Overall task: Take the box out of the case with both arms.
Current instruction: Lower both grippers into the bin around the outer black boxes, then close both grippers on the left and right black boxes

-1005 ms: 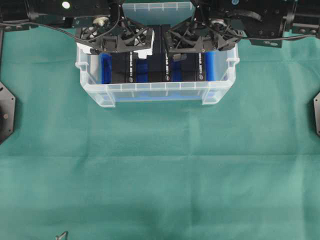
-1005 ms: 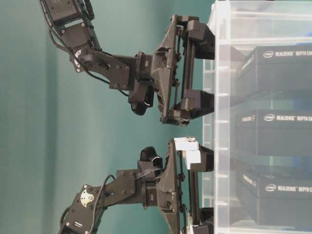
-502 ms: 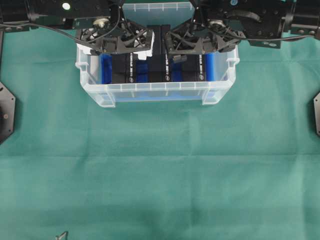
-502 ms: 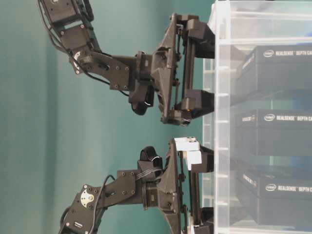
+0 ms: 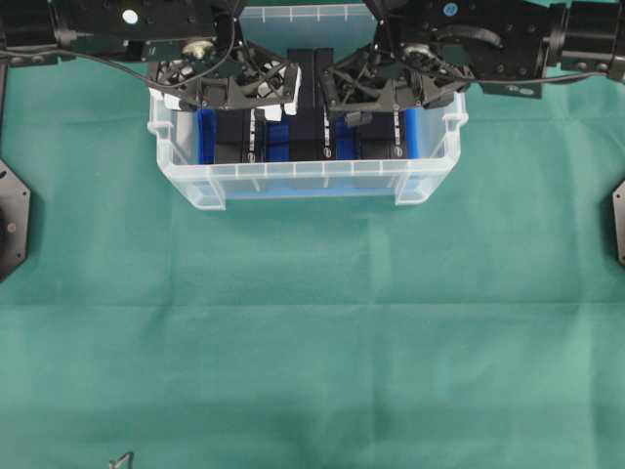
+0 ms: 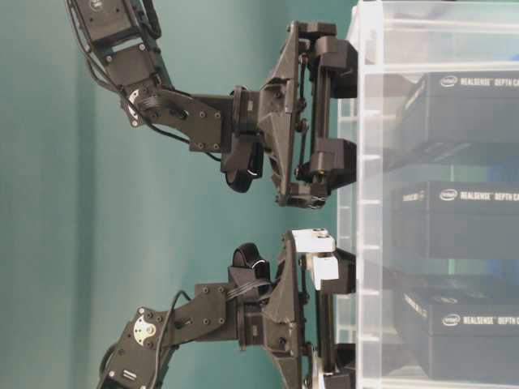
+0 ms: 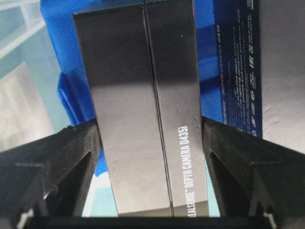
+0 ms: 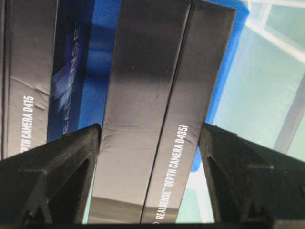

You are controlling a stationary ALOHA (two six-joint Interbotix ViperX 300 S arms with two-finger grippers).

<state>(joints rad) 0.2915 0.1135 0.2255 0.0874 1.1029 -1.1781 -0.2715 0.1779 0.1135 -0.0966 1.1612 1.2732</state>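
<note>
The clear case (image 5: 303,176) stands at the table's far edge with a blue liner (image 7: 62,28) and three black boxes on edge inside. My left gripper (image 5: 239,109) reaches down into it, shut on the left box (image 7: 143,119); both fingers (image 7: 71,152) press against its sides. On the other side, my right gripper (image 5: 376,107) is shut on the right box (image 8: 152,105), its fingers (image 8: 233,162) touching both sides. The middle box (image 5: 312,137) stands between them, untouched. In the table-level view the left gripper (image 6: 336,324) is the lower one and the right gripper (image 6: 336,109) the upper.
Green cloth (image 5: 312,332) covers the table in front of the case. Black arm bases (image 5: 12,220) sit at the left and right edges. The case's front wall and rim stand between the boxes and the cloth.
Both grippers' jaws have closed inward from wide open until the fingers meet the sides of their boxes. Both have sunk slightly deeper into the case.
</note>
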